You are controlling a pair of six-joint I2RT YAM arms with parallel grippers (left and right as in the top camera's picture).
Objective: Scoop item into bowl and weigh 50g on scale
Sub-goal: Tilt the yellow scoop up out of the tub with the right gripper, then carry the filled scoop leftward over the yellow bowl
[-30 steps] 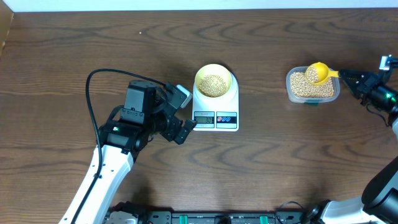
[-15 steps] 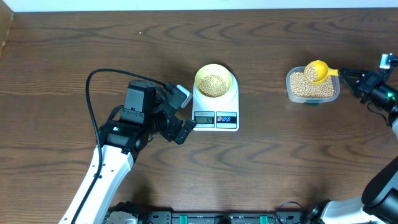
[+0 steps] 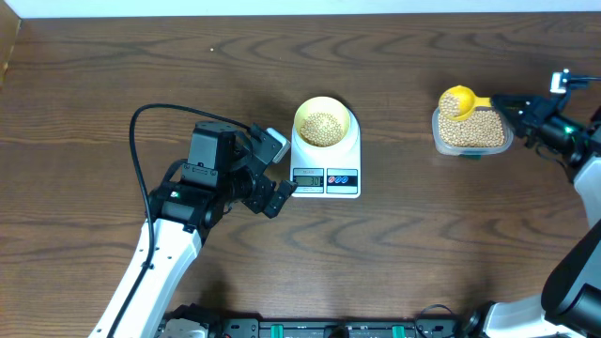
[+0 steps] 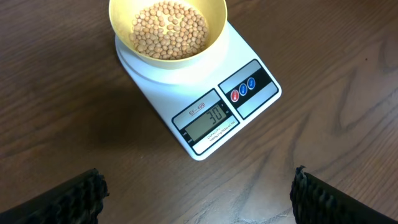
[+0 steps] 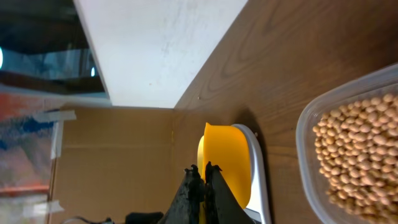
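Table (image 3: 423, 244): dark brown wood-grain top, fills the overhead view. Lighting even, shadows soft. Far edge: 1 white panel (image 3: 282, 7) runs the full width; faint marks on it in the right wrist view. Left end: brown cardboard (image 5: 112, 168) borders the table. Beyond the panel: dark space, detail blurred.

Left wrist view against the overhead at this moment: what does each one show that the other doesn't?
Clearer in the left wrist: the scale has a readable display, showing 30. Only the overhead: the right gripper, shut on the handle of the yellow scoop, holds it over the rear left corner of the clear tub of beans. Both: the bowl, partly filled with beans, sitting on the scale, and the left gripper open beside it, holding nothing.
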